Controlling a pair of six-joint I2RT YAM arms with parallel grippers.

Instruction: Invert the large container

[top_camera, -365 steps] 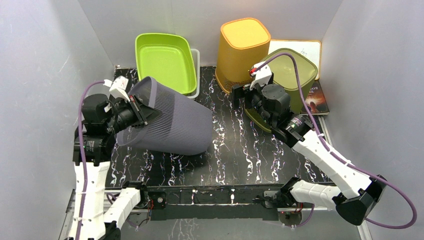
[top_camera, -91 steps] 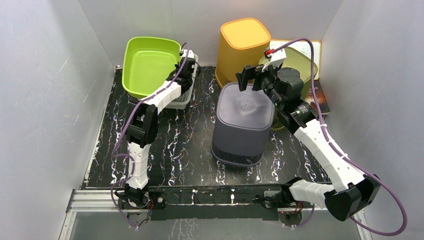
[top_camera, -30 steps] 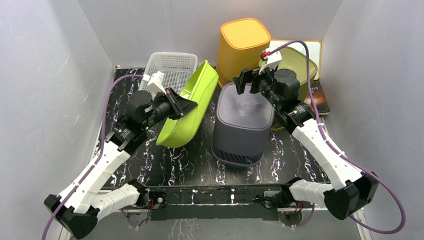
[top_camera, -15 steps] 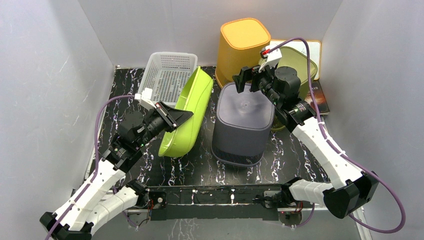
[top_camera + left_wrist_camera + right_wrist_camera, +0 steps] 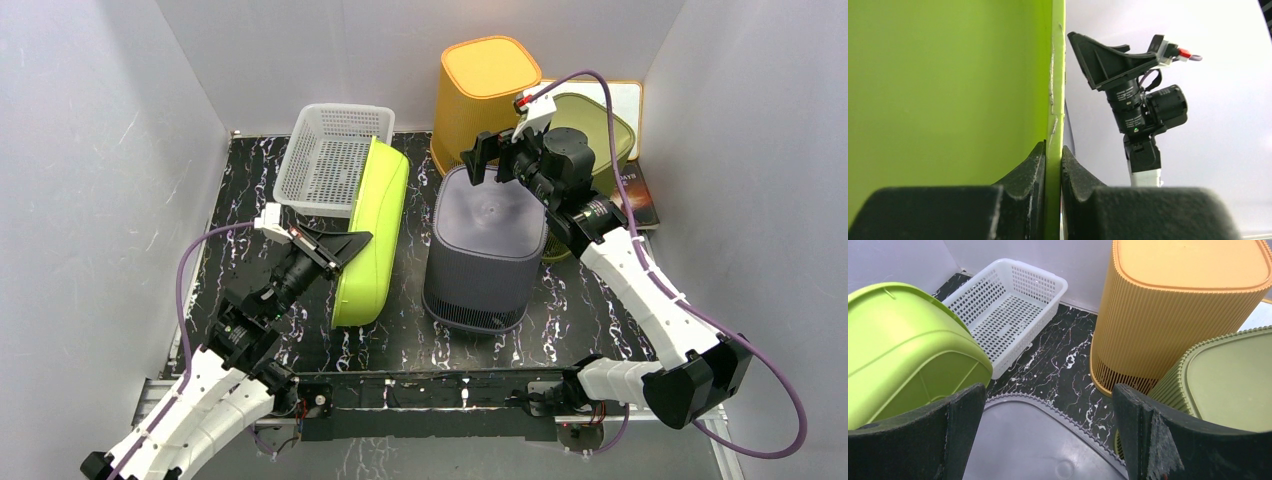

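Note:
A lime-green tub is tipped on its long side left of centre, with its mouth facing left and its underside towards the grey bin. My left gripper is shut on the tub's rim. In the left wrist view both pads clamp the thin green rim. A large grey ribbed bin stands upside down in the middle. My right gripper is open and empty, just above the bin's far edge. In the right wrist view its jaws straddle the grey base, with the green tub to the left.
A white mesh basket lies at the back left. An orange ribbed bin and an olive bin stand upside down at the back right, close behind the grey bin. A whiteboard and a book lie by the right wall.
My left arm has drawn back towards the near edge, pulling the green tub off the white basket and tipping it from mouth-up onto its side. The right gripper has barely moved.

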